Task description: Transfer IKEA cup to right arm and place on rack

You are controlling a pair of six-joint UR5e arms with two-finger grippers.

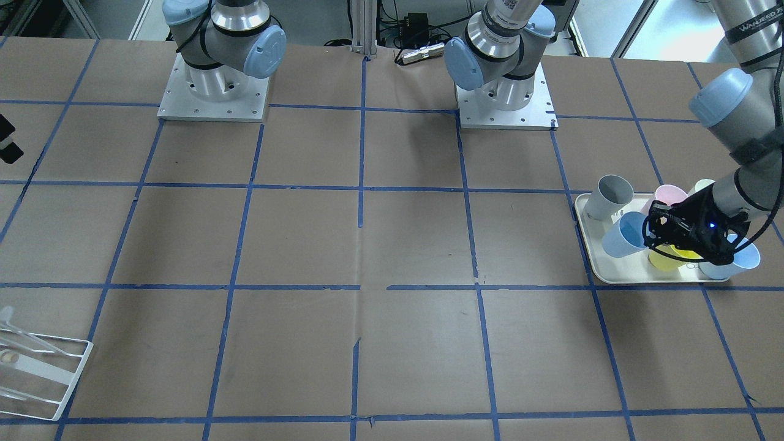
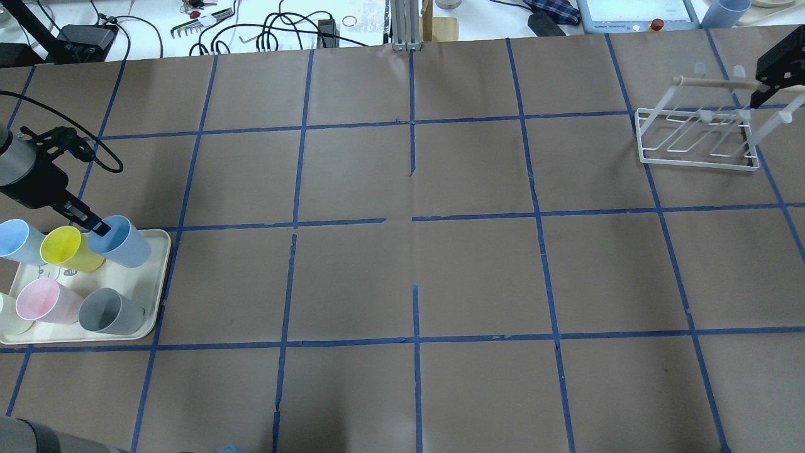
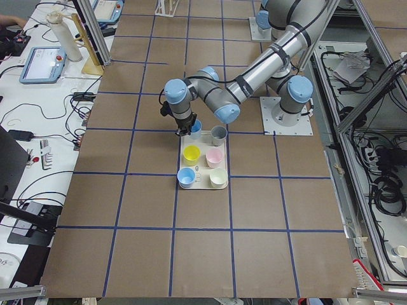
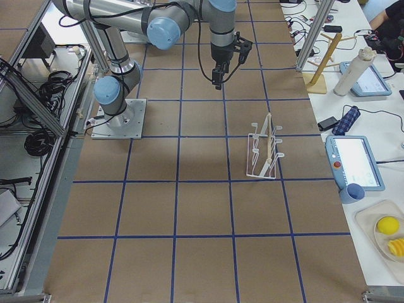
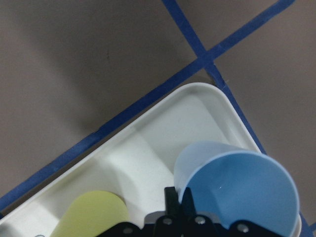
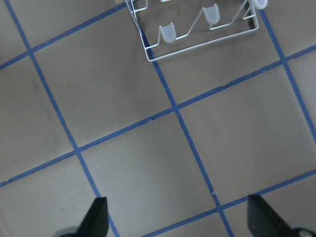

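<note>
The IKEA cup [image 2: 121, 242], pale blue, hangs just above the far inner corner of the cream tray [image 2: 160, 277]. My left gripper [image 2: 97, 226] is shut on its rim, one finger inside and one outside, as the left wrist view shows [image 5: 179, 202] with the cup [image 5: 242, 192] beside it. The front view shows the same cup [image 1: 620, 237] and gripper [image 1: 652, 229]. My right gripper [image 6: 177, 219] is open and empty, high above the table near the white wire rack [image 6: 197, 46]. In the overhead view it [image 2: 770, 72] hangs over the rack [image 2: 698, 165].
The tray holds a yellow cup [image 2: 66, 248], a second light-blue cup [image 2: 16, 240], a pink cup [image 2: 41, 301], a grey cup [image 2: 110, 311] and a cream one at the view's edge. Brown paper with blue tape lines covers the table between tray and rack.
</note>
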